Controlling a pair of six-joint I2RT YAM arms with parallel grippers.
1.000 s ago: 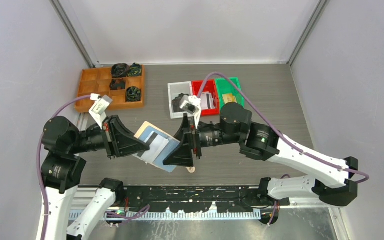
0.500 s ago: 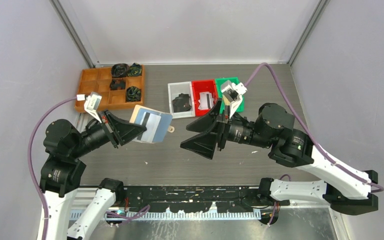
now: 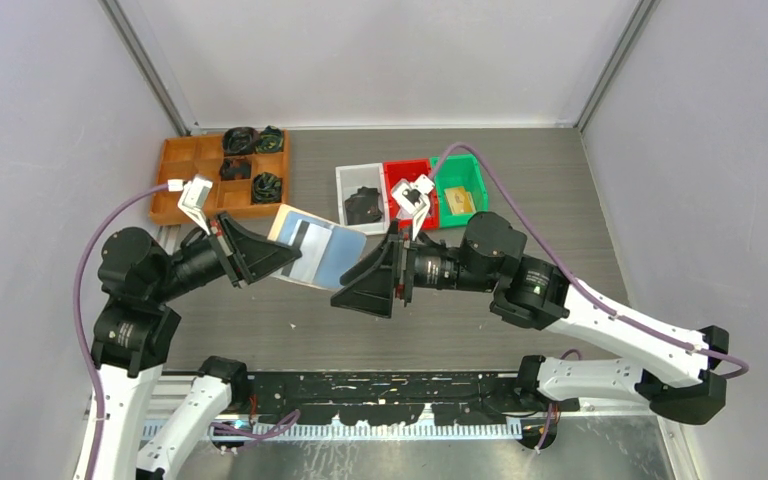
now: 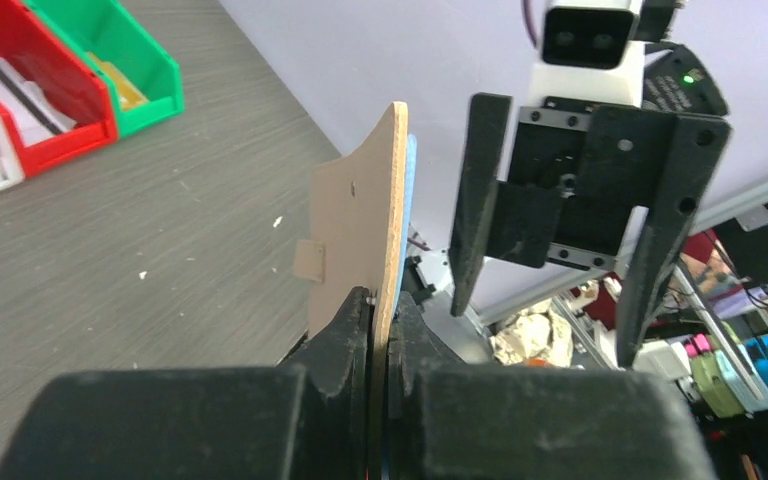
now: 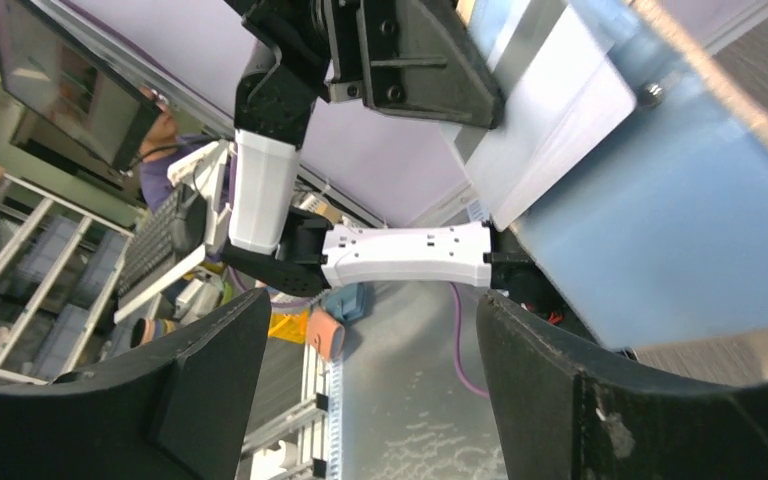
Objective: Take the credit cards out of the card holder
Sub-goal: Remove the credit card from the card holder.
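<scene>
the card holder (image 3: 325, 255) is clamped by its edge in the left gripper (image 3: 282, 262), above the table (image 3: 560, 220); the right gripper (image 3: 360, 285) is spread wide beside it, empty.

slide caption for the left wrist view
Left gripper clamps the card holder, seen edge-on, while the open right gripper faces it.

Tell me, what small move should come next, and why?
Probably ease the right tool forward so its open jaws straddle the free edge of the pale card. The left tool clamps the card holder in the air, the card sticks out of its blue pocket, and the right tool grips nothing yet.
</scene>
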